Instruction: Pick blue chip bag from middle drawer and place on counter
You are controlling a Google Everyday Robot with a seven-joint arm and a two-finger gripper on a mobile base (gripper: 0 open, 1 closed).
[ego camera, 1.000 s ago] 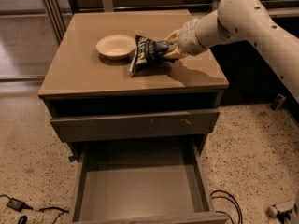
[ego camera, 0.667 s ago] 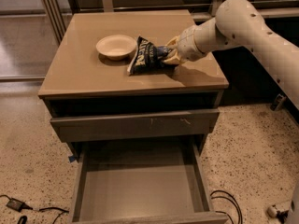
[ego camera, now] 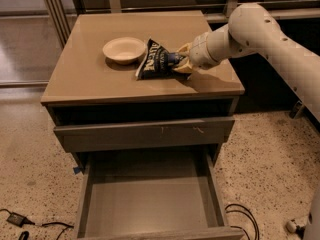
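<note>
The blue chip bag lies on the tan counter, just right of a bowl. My gripper reaches in from the right and is opening around the bag's right end, with one finger behind it and one in front. The bag's left end touches the counter. The middle drawer is pulled out below and holds nothing.
A cream bowl stands on the counter left of the bag. The upper drawer front with pale scratches is pushed in. Black cables lie on the speckled floor right of the open drawer, and a plug and cord lie at the left.
My arm's elbow has come down and a little to the left. The bag has stayed at nearly the same spot on the counter, still between my gripper's fingers.
</note>
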